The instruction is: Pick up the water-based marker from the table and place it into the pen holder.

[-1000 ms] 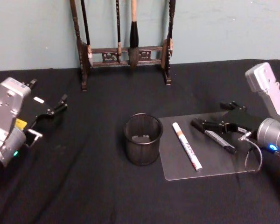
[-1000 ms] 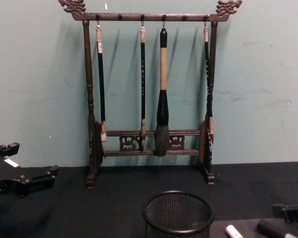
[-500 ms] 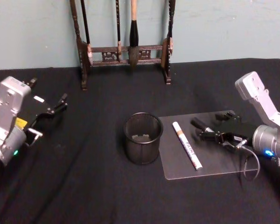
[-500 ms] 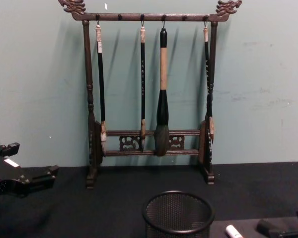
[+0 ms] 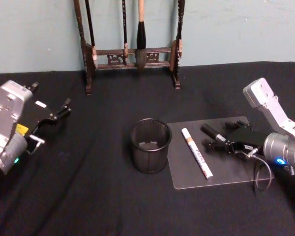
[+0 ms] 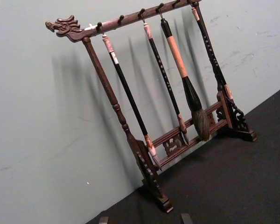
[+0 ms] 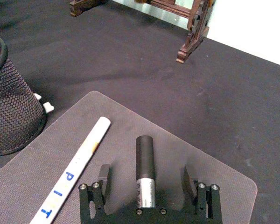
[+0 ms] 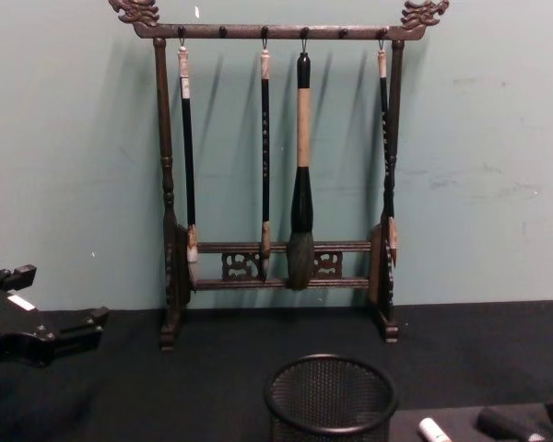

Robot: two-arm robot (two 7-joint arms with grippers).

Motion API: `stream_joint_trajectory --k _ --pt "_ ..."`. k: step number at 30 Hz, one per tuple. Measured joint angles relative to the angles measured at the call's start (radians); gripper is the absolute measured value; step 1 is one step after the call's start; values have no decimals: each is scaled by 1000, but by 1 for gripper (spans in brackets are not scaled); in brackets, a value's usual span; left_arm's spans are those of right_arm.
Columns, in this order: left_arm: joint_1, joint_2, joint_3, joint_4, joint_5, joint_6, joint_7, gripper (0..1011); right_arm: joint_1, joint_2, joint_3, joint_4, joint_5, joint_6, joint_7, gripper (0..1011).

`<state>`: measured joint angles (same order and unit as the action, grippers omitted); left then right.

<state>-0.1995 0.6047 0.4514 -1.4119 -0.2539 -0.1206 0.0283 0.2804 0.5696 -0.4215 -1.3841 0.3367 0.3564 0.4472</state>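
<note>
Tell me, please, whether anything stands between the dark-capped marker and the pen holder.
Only the white paint marker, lying flat on the clear mat between the dark-capped marker and the pen holder; nothing upright.

Staged desk: brush rack [image 8: 341, 247], black cloth [image 5: 88, 196]

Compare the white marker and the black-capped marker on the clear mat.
The white marker has a white body with an orange band and coloured letters; the black-capped marker has a silver barrel. The black-capped marker lies between the open fingers of the right gripper; the white marker lies free, nearer the pen holder. Both lie flat on the clear mat.
</note>
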Motion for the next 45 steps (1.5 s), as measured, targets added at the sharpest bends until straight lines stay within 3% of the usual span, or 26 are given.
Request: stream_joint_trajectory --k 26,45 --pt "0 0 0 0 0 0 0 1001 1 -23 10 21 -14 -5 24 1002" --pt "0 0 0 0 0 0 0 1001 -4 -32 16 23 2 3 23 1002"
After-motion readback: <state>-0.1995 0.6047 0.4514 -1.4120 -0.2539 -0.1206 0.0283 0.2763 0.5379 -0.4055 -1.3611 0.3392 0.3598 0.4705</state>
